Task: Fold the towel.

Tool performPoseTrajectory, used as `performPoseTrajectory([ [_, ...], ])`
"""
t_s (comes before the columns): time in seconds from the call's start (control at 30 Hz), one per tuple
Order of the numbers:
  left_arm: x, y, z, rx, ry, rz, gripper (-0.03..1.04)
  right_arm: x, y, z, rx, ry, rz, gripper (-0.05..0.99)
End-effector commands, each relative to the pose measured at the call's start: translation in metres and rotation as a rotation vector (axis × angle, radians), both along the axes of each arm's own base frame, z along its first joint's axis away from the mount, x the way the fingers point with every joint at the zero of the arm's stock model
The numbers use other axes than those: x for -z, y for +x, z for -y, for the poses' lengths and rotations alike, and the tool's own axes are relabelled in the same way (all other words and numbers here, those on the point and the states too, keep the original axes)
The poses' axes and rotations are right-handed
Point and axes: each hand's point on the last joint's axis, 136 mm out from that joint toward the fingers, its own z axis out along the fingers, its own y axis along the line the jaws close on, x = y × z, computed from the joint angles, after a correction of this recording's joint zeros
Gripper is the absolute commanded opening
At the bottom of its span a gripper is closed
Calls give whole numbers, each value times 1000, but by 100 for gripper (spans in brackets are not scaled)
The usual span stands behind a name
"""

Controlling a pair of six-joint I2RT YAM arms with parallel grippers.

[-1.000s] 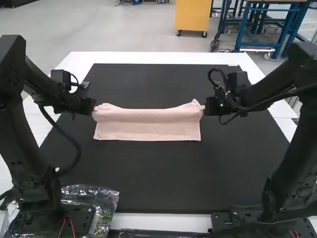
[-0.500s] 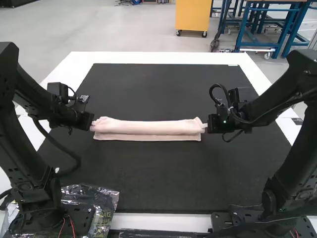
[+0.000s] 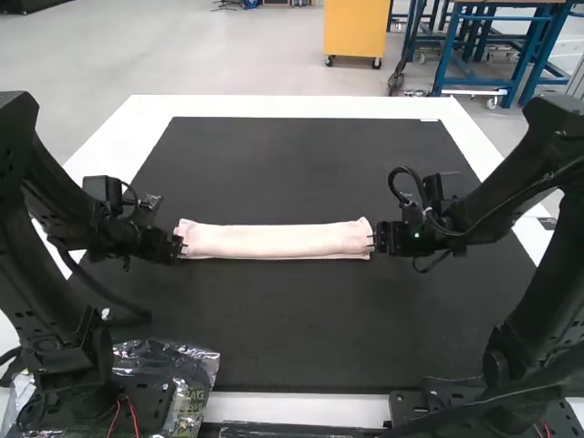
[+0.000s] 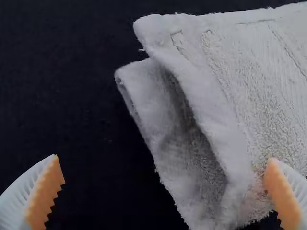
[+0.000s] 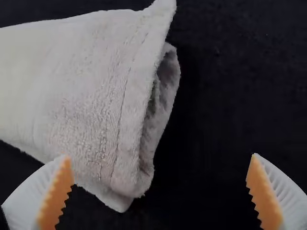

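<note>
Pale-pink terry towel (image 3: 278, 241), folded into a narrow band, lies between the arms on the black mat (image 3: 301, 319) covering the white tabletop (image 3: 292, 106). Left pincer (image 3: 182, 245), white-ribbed with orange pads: spread, at one end. Right pincer (image 3: 372, 242), identical: spread, at the opposite end.

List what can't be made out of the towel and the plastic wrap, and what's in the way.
- Towel's underside, high view: hidden by its upper layers.
- Layers deep in the fold, left wrist view: shadow and the overlapping cloth hide them.
- Towel's far end, right wrist view: cut off by the picture's edge.
- Part of the plastic wrap, high view: behind the left arm's base.
</note>
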Motion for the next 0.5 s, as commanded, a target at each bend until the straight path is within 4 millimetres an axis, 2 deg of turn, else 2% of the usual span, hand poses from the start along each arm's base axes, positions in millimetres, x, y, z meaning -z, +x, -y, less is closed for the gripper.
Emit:
performPoseTrajectory([
  [0.0, -30, 19, -14, -47, -19, 97, 98, -19, 18, -3, 15, 30, 46, 91],
  [0.2, -64, 39, -26, -95, -110, 172, 97, -28, 25, -17, -18, 36, 73, 91],
  [0.33, -74, 45, -34, -115, -123, 192, 97, -23, 24, -24, -29, 17, 72, 90],
  [0.47, -80, 46, -35, -116, -139, 198, 97, -10, 25, -28, -35, 4, 52, 90],
])
